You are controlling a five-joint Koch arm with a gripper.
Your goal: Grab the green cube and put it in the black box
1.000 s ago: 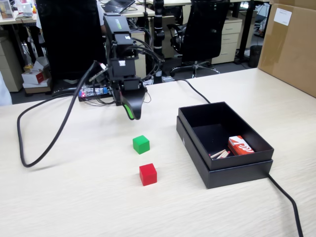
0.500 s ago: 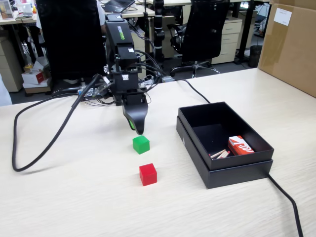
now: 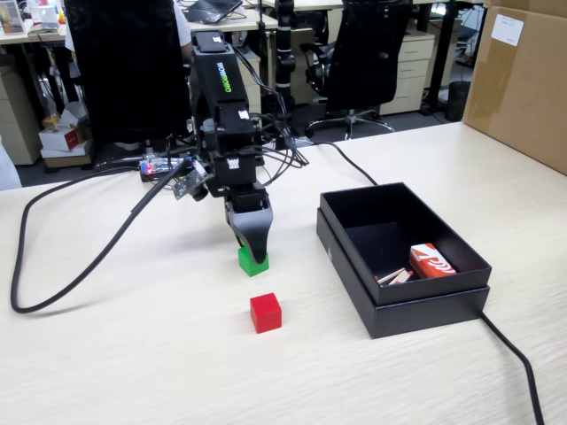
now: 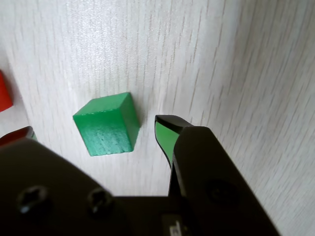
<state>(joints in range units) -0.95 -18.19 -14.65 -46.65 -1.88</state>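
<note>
The green cube rests on the pale wooden table, left of the black box. My gripper is down over it, open. In the wrist view the cube lies between the two jaws of the gripper, with a clear gap to the green-padded right fingertip. The left jaw shows as a large dark shape at the frame's lower left. Neither jaw touches the cube.
A red cube sits just in front of the green one and shows at the wrist view's left edge. The black box holds a red-and-white carton and some small sticks. Black cables cross the table left and right.
</note>
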